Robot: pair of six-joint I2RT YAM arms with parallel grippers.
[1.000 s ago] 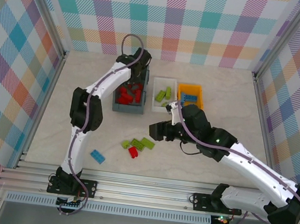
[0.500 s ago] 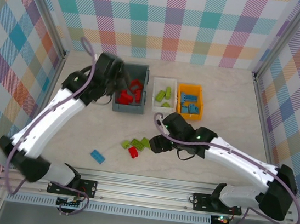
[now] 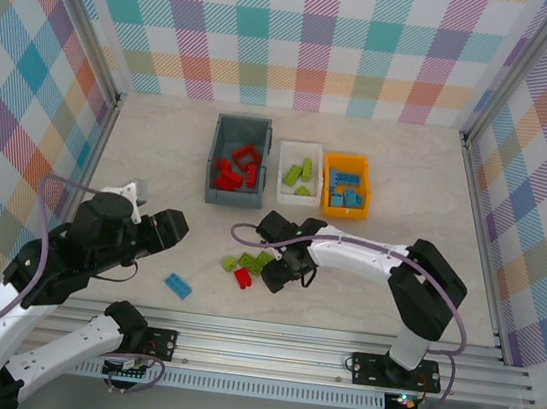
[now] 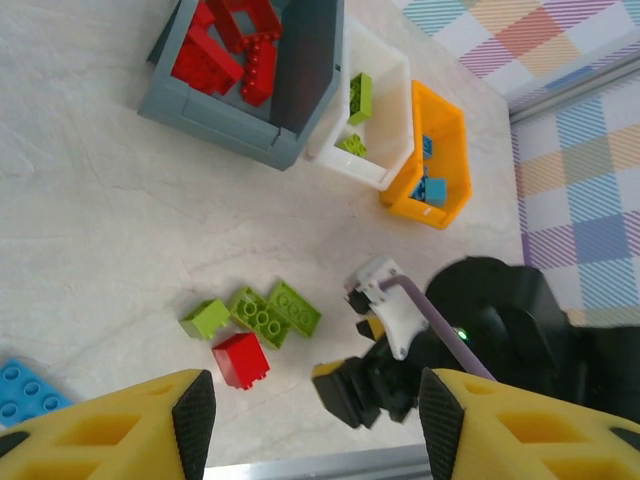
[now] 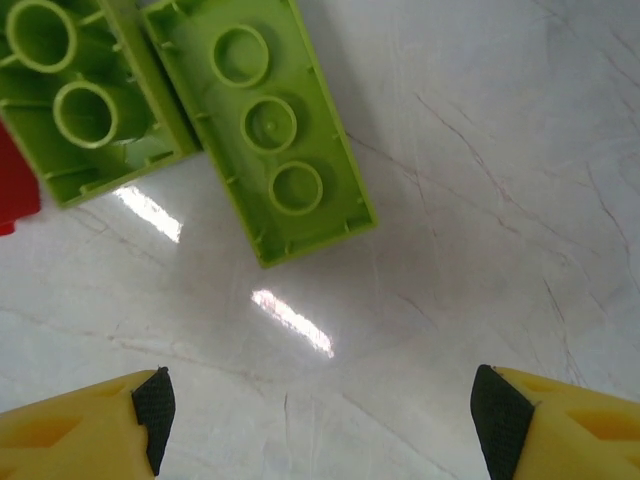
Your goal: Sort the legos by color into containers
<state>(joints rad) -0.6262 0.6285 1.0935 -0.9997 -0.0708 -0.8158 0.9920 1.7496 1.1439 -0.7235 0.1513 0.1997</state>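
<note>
Legos (image 3: pixel 251 262) lie partly sorted on the pale marbled table (image 3: pixel 410 162); red bricks (image 3: pixel 238 170) sit in the grey-blue bin (image 3: pixel 213 156), lime green bricks (image 3: pixel 299 175) in the white bin (image 3: pixel 303 149) just beside it, and blue bricks (image 3: pixel 347 186) in the orange-yellow bin (image 3: pixel 349 159) at the right end of the row; the three bins stand side by side, touching or nearly so. Five pieces are loose nearer the arms: a small lime brick (image 3: pixel 230 263), two longer lime bricks (image 3: pixel 260 261) lying side by side, a red cube (image 3: pixel 243 278) just below them, and a blue brick (image 3: pixel 178 286) apart to the left. The right gripper (image 3: pixel 277 274) is low over the table, just beside the right-hand long lime brick; in the right wrist view its yellow fingers (image 5: pixel 90 425) with black pads stand wide apart at the bottom corners with bare table between them, and both long bricks lie ahead of it with hollow undersides up, a sliver of the red cube at the left edge. The left gripper (image 3: pixel 168 227) hangs above the left side of the table, well apart from the cluster; the left wrist view looks down past its widely spread fingers (image 4: pixel 150 425), nothing between them, onto the loose pieces, the bins and the right arm (image 4: pixel 480 330).
</note>
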